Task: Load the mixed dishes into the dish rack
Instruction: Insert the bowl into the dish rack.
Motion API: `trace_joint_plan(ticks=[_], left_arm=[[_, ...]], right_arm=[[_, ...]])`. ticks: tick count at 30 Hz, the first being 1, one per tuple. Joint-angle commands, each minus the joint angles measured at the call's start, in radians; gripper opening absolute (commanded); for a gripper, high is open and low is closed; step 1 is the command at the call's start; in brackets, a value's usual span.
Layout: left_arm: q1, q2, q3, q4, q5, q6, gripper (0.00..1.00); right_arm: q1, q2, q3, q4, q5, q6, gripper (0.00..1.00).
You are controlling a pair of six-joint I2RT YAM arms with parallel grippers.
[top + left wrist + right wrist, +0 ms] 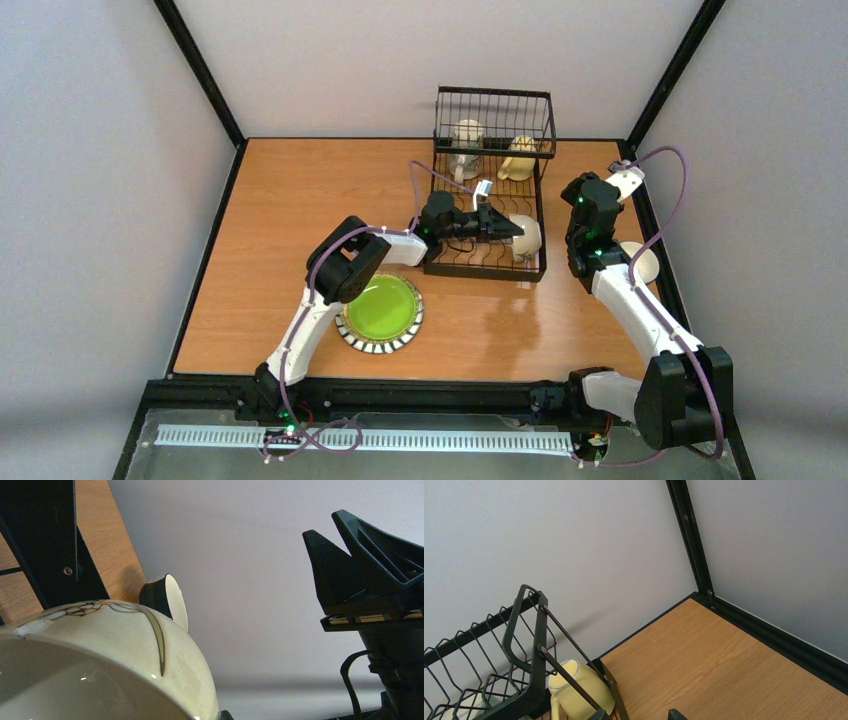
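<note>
Two mugs, a grey-white mug (pixel 466 150) and a glossy yellow-cream mug (pixel 520 160), sit at the far end of the black wire dish rack (pixel 480 255), by its raised basket. Left end effector (pixel 505 226) is pinched narrow against a glazed cream bowl (pixel 529 238) with a painted grey-green sprig, on edge in the rack. Whether it actually grips, cannot tell. Right end effector (pixel 635 715) gapes wide, nothing between the tips. Lime-green plate (pixel 385 310), striped rim, lies flat on the orange wood-grain tabletop (pixel 300 200). Pale grey walls, black frame.
</note>
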Motion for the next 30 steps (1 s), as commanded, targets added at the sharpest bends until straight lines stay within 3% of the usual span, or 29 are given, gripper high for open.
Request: trace_joint_plan(ticks=[1, 22, 30], left_arm=[[-0.015, 0.012, 0.001, 0.042, 0.004, -0.016, 0.00], [0.036, -0.016, -0.052, -0.095, 0.068, 0.139, 0.01], [0.047, -0.014, -0.057, -0.192, 0.072, 0.196, 0.12]], right_arm=[[-0.009, 0.002, -0.020, 0.020, 0.000, 0.017, 0.70], [-0.010, 0.017, -0.016, 0.024, -0.010, 0.020, 0.70], [-0.009, 0.019, -0.019, 0.024, -0.011, 0.022, 0.70]])
